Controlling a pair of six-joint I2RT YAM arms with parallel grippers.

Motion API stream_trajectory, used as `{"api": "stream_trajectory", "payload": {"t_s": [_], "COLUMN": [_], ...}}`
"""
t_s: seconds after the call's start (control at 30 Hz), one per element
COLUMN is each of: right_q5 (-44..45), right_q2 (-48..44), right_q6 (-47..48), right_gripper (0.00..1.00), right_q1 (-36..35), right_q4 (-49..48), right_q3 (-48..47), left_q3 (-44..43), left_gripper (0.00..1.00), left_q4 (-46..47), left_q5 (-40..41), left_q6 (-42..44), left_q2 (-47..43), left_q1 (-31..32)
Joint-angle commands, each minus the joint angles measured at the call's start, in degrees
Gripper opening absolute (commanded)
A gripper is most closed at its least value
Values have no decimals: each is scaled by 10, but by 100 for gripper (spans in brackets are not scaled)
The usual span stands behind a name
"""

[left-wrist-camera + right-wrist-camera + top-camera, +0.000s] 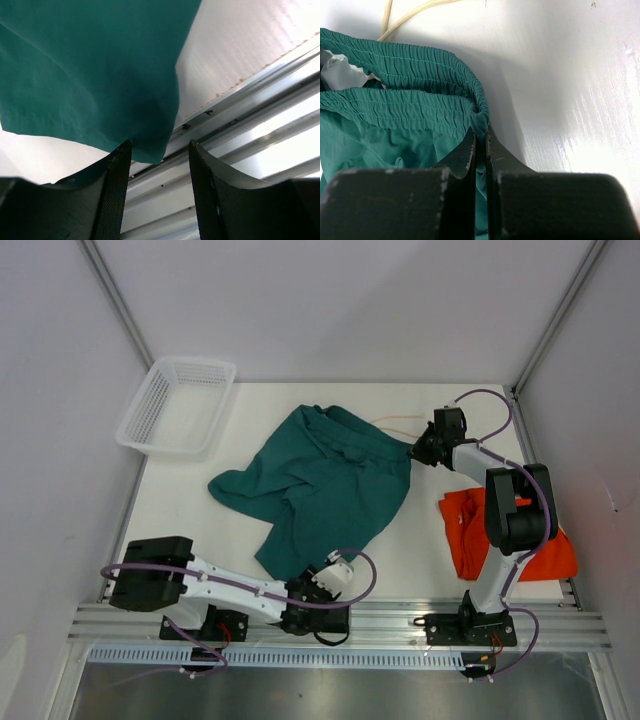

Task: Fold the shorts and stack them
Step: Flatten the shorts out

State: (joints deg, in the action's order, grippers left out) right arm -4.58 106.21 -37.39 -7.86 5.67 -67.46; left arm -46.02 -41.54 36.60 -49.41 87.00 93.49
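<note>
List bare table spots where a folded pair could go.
Widest bare patch: left side, between the basket, the teal shorts and the left arm. A narrower one lies between the teal shorts and the orange shorts. Crowded: right edge, where the right arm stands over the orange shorts, and near centre, at the left gripper and teal hem.

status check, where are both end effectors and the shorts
Right end effector shut on teal shorts waistband. Left end effector open at the near hem. Orange shorts lie unfolded by the right arm.

The teal shorts (pixel 320 480) are matt cloth, the rail (pixel 260 120) shiny ribbed metal.
</note>
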Motion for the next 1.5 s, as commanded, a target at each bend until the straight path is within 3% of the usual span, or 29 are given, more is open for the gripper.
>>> {"api": "stream_trajectory", "payload": {"t_s": [0.0, 0.4, 0.53, 0.7, 0.77, 0.9, 1.03, 1.23, 1.47], "right_q5": [-3, -3, -3, -3, -3, -6, 9, 89, 121], "right_q2": [2, 1, 0, -1, 0, -11, -48, -144, -238], "right_q6": [5, 4, 4, 5, 5, 2, -9, -36, -84], "right_gripper": [0, 0, 0, 0, 0, 0, 0, 0, 0], "right_q1": [1, 1, 2, 2, 2, 2, 2, 5, 3], "right_q4": [-16, -18, -18, -19, -18, -3, 59, 230, 435], "right_q3": [4, 5, 7, 7, 6, 1, -26, -128, -303], "left_q3": [19, 34, 30, 37, 33, 16, 7, -28, -166], "left_gripper": [52, 51, 34, 20, 2, 0, 0, 0, 0], "left_q4": [30, 95, 97, 104, 99, 76, 45, -17, -129], "left_q5": [-13, -65, -65, -65, -62, -63, -77, -117, -103], "left_q6": [6, 52, 53, 54, 54, 51, 48, 65, 91], "left_q2": [-14, 14, 30, 28, 27, 6, -63, -255, -400], "left_q1": [-17, -52, -74, -104, -108, -107, -105, -106, -106]}}
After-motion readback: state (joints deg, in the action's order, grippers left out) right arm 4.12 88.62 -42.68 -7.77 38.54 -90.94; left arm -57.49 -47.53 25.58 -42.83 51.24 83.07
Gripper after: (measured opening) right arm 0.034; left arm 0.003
